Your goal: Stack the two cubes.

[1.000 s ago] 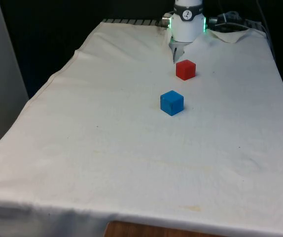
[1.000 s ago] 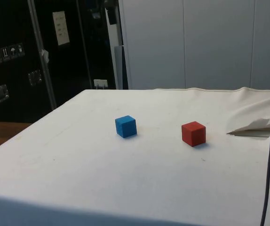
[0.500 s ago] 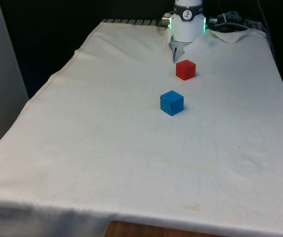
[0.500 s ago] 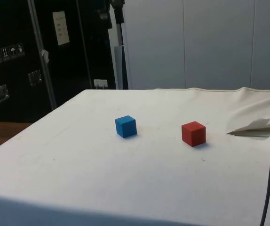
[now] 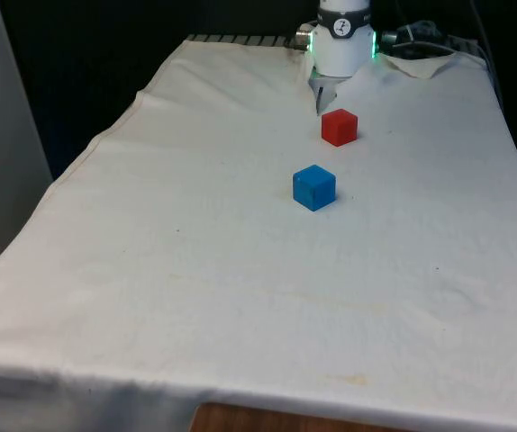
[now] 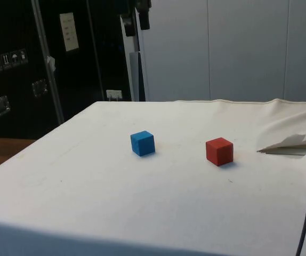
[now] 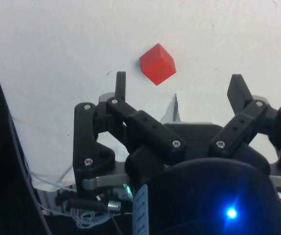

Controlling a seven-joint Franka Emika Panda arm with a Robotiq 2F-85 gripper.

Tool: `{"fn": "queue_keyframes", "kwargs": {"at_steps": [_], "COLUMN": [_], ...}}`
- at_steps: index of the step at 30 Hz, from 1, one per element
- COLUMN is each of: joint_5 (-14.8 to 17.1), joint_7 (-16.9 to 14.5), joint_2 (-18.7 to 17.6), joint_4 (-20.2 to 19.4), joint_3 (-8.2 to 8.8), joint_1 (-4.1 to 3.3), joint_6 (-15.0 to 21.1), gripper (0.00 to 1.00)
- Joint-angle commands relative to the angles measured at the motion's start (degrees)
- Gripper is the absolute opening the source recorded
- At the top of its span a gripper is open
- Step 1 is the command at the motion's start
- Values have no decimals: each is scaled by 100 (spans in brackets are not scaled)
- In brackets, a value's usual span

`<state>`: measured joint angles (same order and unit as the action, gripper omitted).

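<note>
The blue cube (image 5: 313,187) is sitting on the white-clothed bench (image 5: 240,297), near the middle of its width, and the red cube (image 5: 339,127) is sitting farther back, apart from it and closer to the robot's base. Both are lying well away from the bench's edges, with bare cloth all around them and a wide open stretch on the front view's left and toward the near edge. In the side view the blue cube (image 6: 142,143) and red cube (image 6: 219,151) are resting flat, with a clear gap between them. The gripper (image 7: 177,85) is hanging high above the bench, its fingers (image 7: 120,84) spread wide and holding nothing, with the red cube (image 7: 157,63) lying far below. In the side view the gripper (image 6: 135,13) is showing lower in the picture than half a second ago, while the cubes are staying where they were.
</note>
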<state>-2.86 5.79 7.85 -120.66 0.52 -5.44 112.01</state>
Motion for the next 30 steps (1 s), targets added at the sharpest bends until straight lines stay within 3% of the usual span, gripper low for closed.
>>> {"fn": "queue_keyframes", "kwargs": {"at_steps": [1,8,27,30], "joint_5": [0,11,6,17], "joint_7": [17,218,636,814], "joint_2": [29,315,584,653], "joint_4": [-46,-418,-871,-991], "joint_3": [0,-34,-34,-46], "joint_1": [0,0,0,6], "joint_6": [29,183,132,195], "gripper": [100,100,100,100]}}
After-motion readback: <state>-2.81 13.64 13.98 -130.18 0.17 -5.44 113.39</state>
